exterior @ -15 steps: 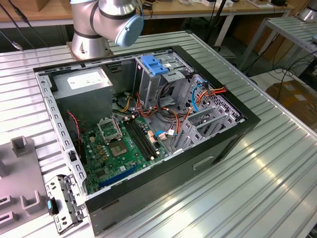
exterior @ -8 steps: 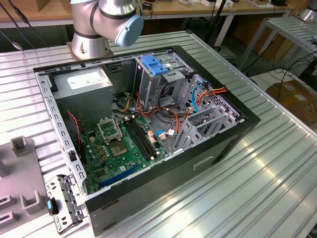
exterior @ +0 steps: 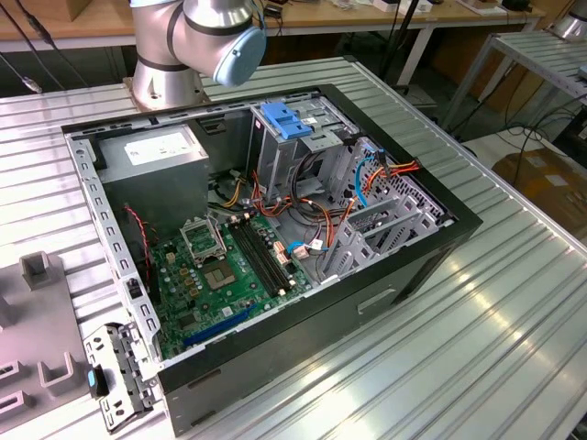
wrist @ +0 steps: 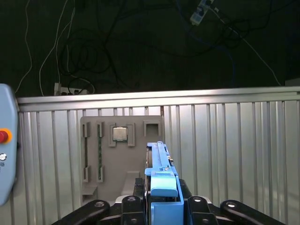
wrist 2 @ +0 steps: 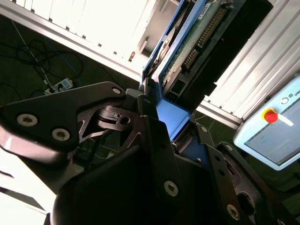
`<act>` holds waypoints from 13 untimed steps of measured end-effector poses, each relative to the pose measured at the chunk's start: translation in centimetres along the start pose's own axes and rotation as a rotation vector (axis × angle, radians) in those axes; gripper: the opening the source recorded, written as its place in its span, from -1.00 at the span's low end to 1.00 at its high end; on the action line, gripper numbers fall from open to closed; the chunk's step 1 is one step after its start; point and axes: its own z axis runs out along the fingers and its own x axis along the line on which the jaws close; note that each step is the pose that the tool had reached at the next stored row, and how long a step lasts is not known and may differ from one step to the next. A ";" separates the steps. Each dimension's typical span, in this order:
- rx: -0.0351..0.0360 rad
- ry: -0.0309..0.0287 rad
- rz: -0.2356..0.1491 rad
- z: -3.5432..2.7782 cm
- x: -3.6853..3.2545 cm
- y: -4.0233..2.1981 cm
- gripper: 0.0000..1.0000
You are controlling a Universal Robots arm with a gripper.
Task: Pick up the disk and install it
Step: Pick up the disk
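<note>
Black metal gripper point(wrist: 161, 202) is seen in both wrist views pressed together on the flat rectangular hard drive point(wrist: 160, 157) with light blue plastic carrier rails; the drive is held edge-on between the dark fingers point(wrist 2: 149, 123), and its green circuit-board underside point(wrist 2: 190, 44) is shown in the second wrist view; it is carried clear of the ribbed aluminium table point(wrist: 234, 150), which is seen beyond it in the first wrist view; on that table, in the exterior view, an open black computer case point(exterior: 404, 275) is laid on its side, with the silver arm base point(exterior: 165, 78) standing just behind it; inside the case a grey power-supply box with a white label point(exterior: 151, 151) is set towards the exterior view's left, a green motherboard point(exterior: 229, 270) lies on the floor, and a fixed blue plastic bracket point(exterior: 284, 121) tops the tall metal cage; a flat grey fixture plate point(wrist: 123, 164) lies on the table, with a small square silver chip point(wrist: 119, 134) seated in it; a pale blue-grey pendant with a red button point(wrist: 5, 154) is seen well apart from the plate.
</note>
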 end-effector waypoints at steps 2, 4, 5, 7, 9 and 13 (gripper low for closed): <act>0.0000 0.0000 0.000 0.00 -0.01 -0.16 -0.25; 0.0000 0.0000 0.000 0.00 -0.01 -0.31 -0.25; 0.0001 -0.0001 0.000 0.01 -0.02 -0.36 -0.25; 0.0000 0.0000 0.000 0.01 -0.02 -0.49 -0.25; 0.0000 0.0001 0.000 0.00 -0.03 -0.63 -0.25; 0.0000 0.0000 0.000 0.01 -0.04 -0.78 -0.25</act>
